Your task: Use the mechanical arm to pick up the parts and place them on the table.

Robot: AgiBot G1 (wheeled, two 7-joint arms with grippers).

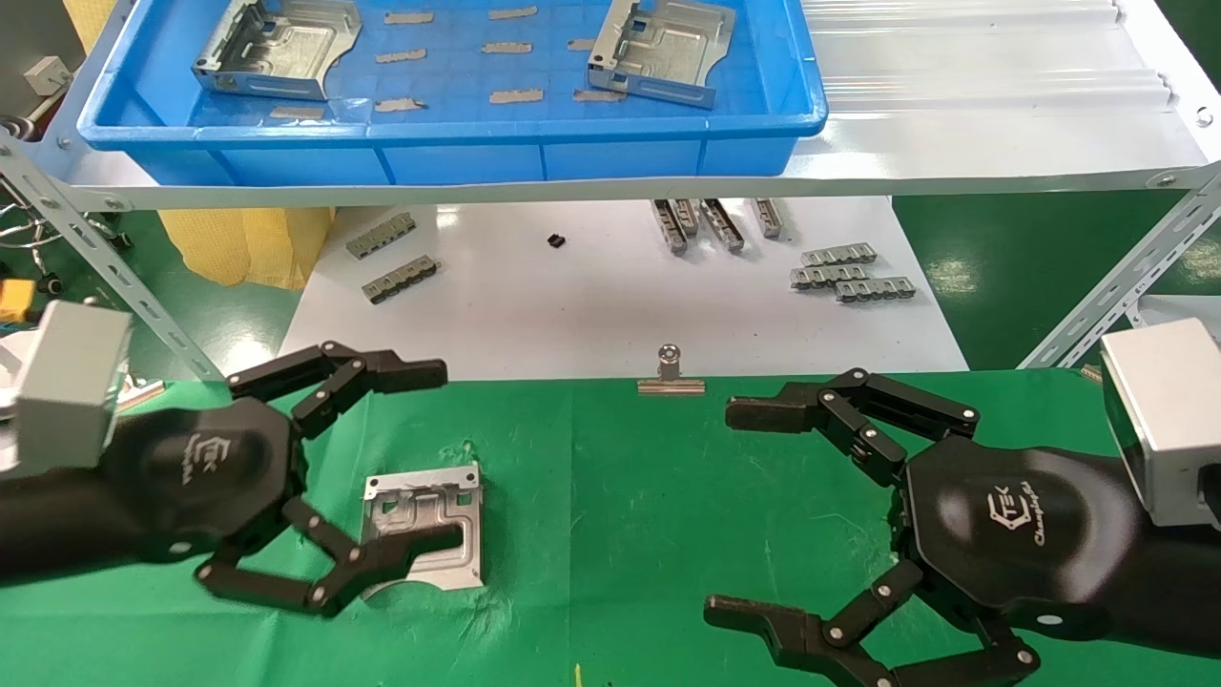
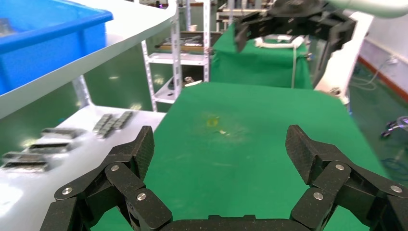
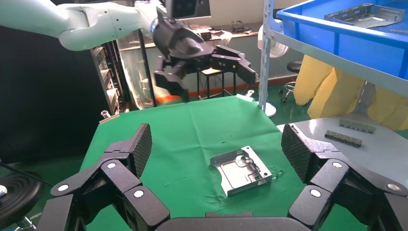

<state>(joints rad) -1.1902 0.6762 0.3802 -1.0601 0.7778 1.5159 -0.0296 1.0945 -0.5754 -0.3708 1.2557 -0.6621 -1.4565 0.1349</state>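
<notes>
One silver sheet-metal part lies flat on the green table, left of the middle; it also shows in the right wrist view. Two more parts lie in the blue tray on the upper shelf. My left gripper is open and empty, held above the table with its near finger crossing over the lying part. My right gripper is open and empty above the table's right half. In the left wrist view the left gripper spans bare green cloth.
A white sheet beyond the table carries several small grey slotted strips and a small black piece. A silver binder clip grips the cloth's far edge. Angled metal shelf struts stand at both sides.
</notes>
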